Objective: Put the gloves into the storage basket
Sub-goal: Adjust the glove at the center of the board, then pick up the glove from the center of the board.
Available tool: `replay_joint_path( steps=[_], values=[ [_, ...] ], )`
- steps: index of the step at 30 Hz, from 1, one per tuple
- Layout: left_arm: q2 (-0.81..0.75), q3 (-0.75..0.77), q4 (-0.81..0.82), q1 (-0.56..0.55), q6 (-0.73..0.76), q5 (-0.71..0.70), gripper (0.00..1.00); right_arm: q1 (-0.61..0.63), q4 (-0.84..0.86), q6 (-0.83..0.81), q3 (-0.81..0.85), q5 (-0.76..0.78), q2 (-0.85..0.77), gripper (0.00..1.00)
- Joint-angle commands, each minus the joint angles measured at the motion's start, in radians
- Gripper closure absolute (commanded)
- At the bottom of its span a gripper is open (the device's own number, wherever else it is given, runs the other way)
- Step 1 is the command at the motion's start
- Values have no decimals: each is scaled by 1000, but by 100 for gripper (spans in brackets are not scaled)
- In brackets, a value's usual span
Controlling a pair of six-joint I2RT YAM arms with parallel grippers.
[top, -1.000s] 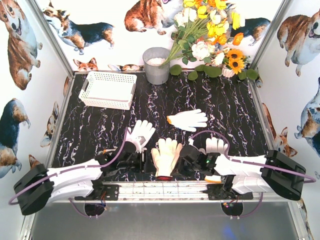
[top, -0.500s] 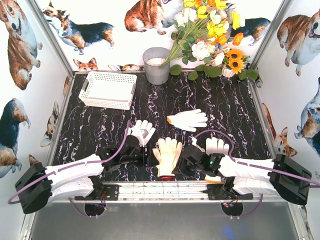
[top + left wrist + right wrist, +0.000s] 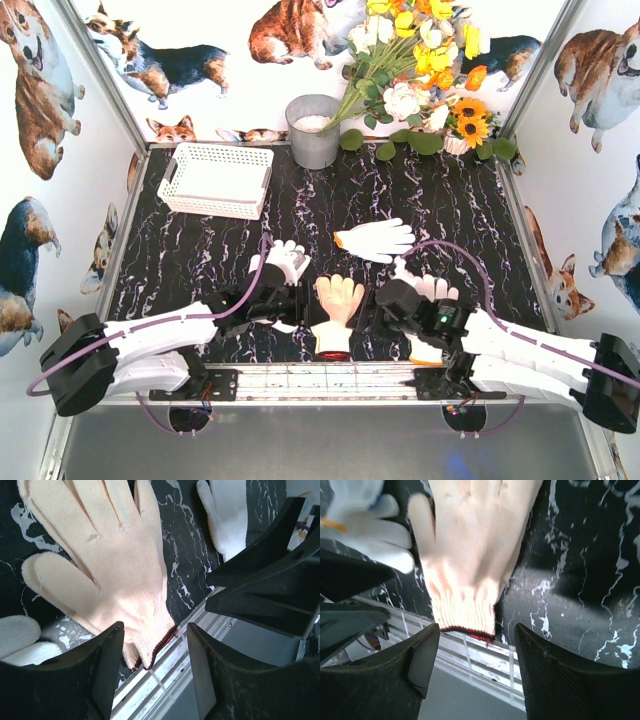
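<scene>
both arms crowd one cream glove (image 3: 115, 565) lying flat at the near edge of the worktop (image 3: 450, 200), its cuff touching the metal rail (image 3: 330, 378). the left end effector (image 3: 154, 645) is released, jaws either side of the cuff. the right end effector (image 3: 476, 640) is likewise released, grasping nothing (its view is blurred). the two could knock together, or a pinch could catch the rail or shove the limp cuff over the edge. the storage basket (image 3: 215, 205) sits well apart, far left, no glove visible inside. a white glove (image 3: 287, 258) lies on that route beside the left arm. a second white glove (image 3: 378, 240) lies mid-worktop, and a grey bucket (image 3: 313, 140) stands beside the basket.
</scene>
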Motion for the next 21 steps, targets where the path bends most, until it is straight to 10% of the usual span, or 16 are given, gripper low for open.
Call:
replay_joint_path(
  steps=[1,21],
  values=[
    [39,15,93,-6,-14,-11,54,-65,0,-62,34,21,-13,38],
    [248,-8,137,-62,-5,50,84,-112,317,-43,-11,-116,175,70]
  ],
)
